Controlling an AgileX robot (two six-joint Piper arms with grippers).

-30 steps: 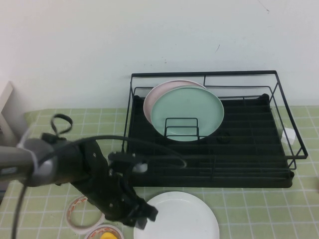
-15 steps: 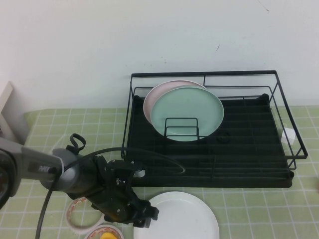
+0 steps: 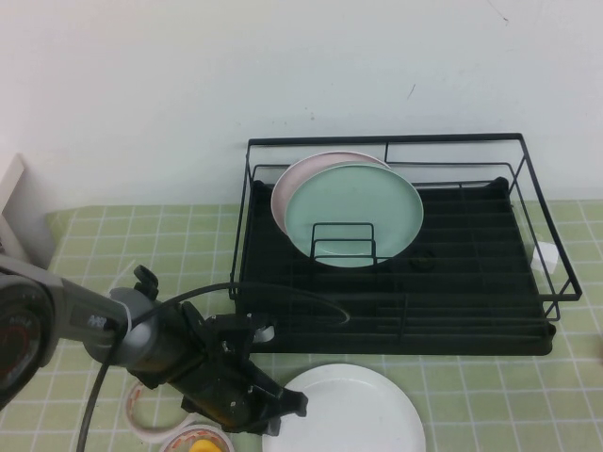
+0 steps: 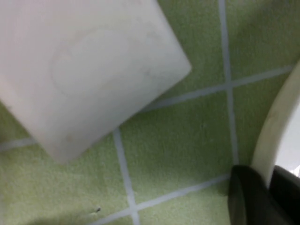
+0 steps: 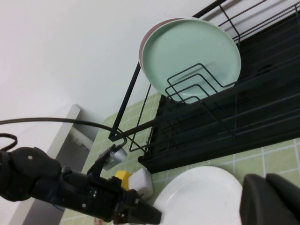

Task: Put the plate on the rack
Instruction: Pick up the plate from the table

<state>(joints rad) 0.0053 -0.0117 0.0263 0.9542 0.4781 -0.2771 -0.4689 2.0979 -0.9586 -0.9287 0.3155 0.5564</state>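
The white plate lies flat on the green checked mat at the front, before the black wire rack. My left gripper is at the plate's left edge. In the left wrist view its two black fingers sit on either side of the plate's rim, closing on it. The plate and my left gripper also show in the right wrist view. My right gripper is held up in front of the plate, off to the right, fingers together and empty. It is out of the high view.
A pale pink plate and a mint green plate stand upright at the rack's left end. A tape roll and a yellow item lie under my left arm. A white block lies beside the left gripper. A small white object sits right of the rack.
My left arm has dropped lower and reached further right. The white plate has shifted slightly right with the gripper at its rim.
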